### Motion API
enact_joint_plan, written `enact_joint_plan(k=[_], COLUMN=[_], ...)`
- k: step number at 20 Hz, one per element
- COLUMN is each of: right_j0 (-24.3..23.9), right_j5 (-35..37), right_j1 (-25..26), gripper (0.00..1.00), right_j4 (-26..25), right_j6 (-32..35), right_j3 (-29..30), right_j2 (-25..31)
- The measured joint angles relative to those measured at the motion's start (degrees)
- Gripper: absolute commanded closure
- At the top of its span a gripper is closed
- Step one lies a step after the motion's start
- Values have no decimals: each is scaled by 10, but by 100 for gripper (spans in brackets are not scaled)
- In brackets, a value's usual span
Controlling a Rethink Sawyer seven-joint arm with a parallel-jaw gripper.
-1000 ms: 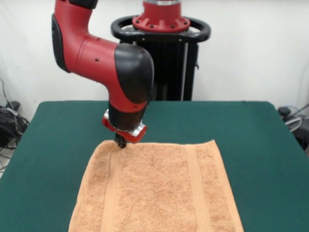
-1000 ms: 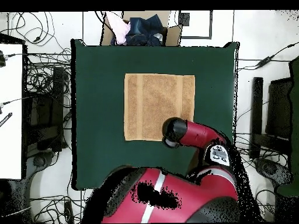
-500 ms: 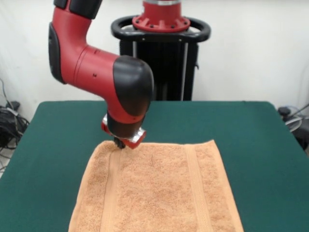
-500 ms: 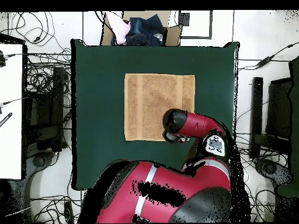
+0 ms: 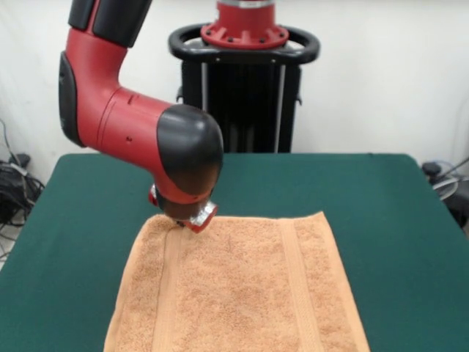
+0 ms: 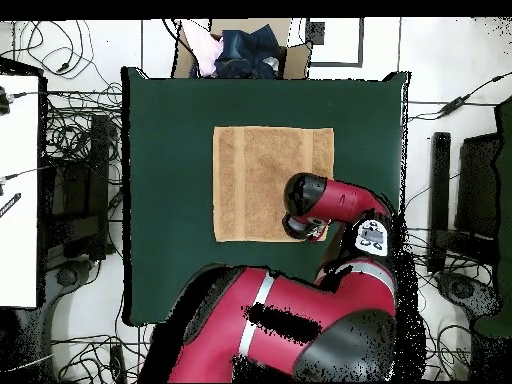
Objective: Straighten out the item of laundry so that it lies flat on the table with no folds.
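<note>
Towel [image 5: 242, 286] spread flat on green table [image 5: 388, 205] — gripper [image 5: 183, 222] down at towel's far corner, finger state impossible to tell.

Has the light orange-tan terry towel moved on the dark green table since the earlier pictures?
No. In the overhead view the light orange-tan terry towel lies in the same place against the edges of the dark green table, flat.

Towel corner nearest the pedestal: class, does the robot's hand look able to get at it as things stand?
Probably yes. The hand is already down at that corner of the towel, which lies spread on the table with nothing between them.
</note>
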Motion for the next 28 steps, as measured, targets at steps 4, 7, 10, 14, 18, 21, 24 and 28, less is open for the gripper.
enact_joint_plan(k=[4,7,10,14,18,21,24,28], right_j0=[-1,-5,-8,-14,-22,-28,-33,-42], right_j5=[25,46,55,71,89,100,113,134], right_j1=[9,17,20,26,32,36,39,45], gripper=[100,100,100,100,100,100,100,100], right_j4=[0,5,10,19,28,30,29,30], right_j6=[0,0,0,0,0,0,0,0], right_j3=[-18,-32,-37,-46,-56,-62,-70,-82], right_j2=[0,0,0,1,4,7,12,18])
